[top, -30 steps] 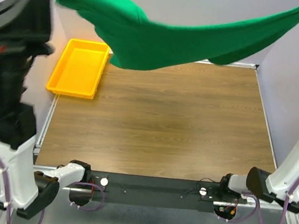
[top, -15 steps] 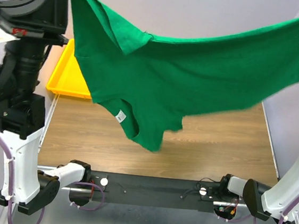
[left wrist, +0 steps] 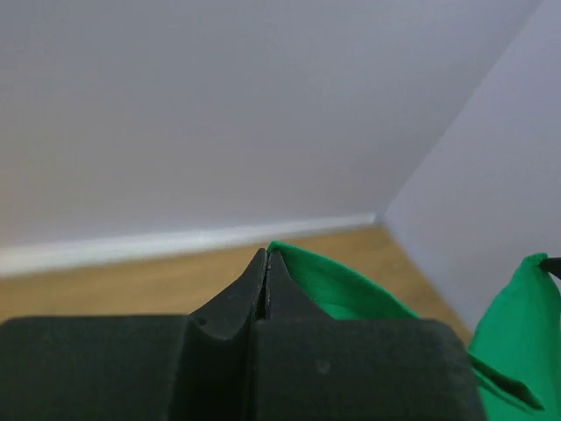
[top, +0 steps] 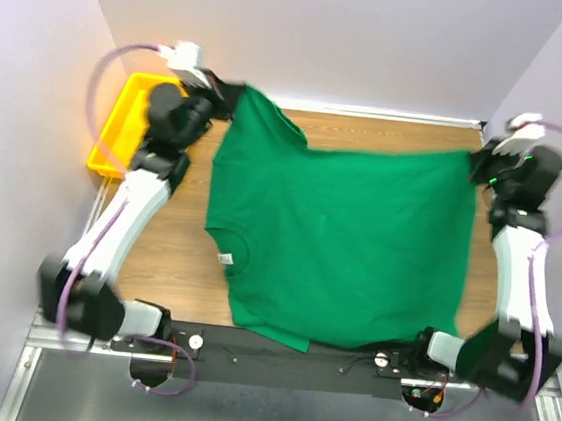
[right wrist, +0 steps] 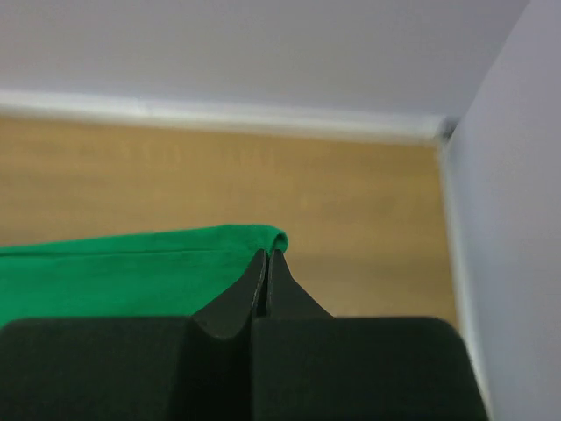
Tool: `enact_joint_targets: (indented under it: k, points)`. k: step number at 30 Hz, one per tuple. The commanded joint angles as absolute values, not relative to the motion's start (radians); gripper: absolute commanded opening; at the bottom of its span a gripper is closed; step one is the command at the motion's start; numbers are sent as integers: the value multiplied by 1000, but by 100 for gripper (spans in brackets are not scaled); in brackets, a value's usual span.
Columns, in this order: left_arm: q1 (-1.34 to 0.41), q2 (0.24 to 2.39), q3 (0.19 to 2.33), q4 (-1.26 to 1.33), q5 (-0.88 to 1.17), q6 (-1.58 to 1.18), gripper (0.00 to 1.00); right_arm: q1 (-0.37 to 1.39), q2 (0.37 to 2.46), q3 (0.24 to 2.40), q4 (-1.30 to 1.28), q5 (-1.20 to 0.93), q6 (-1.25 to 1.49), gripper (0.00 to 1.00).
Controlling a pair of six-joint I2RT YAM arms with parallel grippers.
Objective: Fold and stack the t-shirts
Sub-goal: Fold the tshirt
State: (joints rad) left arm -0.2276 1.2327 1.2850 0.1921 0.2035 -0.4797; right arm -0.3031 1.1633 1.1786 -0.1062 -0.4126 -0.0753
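i have the t-shirt [top: 339,237] spread across the table [top: 166,249], collar and neck label [top: 224,258] toward the left, near edge draping over the front rail [top: 286,357]; the left gripper [left wrist: 266,263] is clenched on the far-left sleeve corner, tips pressed together on a thin fold of green cloth; the right gripper [right wrist: 266,261] is clamped the same way on the far-right hem corner; the yellow tray [top: 112,143] sits beside the left arm, apart from the shirt. i judge the fabric light, limp and not slippery; it will sag and wrinkle wherever unsupported; grasp at corners or hem edges, pinching one thin fold, with both sides held taut.
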Motion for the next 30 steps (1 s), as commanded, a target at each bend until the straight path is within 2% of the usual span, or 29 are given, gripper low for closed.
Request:
enact_joint_targets:
  k: [1, 5, 8, 13, 21, 30]
  points:
    - [-245, 1467, 1140, 308, 198, -480, 0, -295, 1285, 932, 212, -430, -43, 1]
    - [-250, 1747, 1250, 316, 132, -471, 0, -287, 1507, 865, 486, -405, -32, 0]
    - [-250, 1919, 1356, 270, 124, -492, 0, -253, 1615, 896, 509, -413, -152, 1]
    - [-249, 2064, 1538, 195, 117, -511, 0, -252, 1840, 1071, 428, -325, -117, 1]
    - [-224, 2125, 1660, 137, 132, -511, 0, -252, 1922, 1186, 394, -301, -38, 1]
    - [-210, 2033, 1614, 138, 212, -440, 0, -285, 1856, 1163, 362, -337, -17, 1]
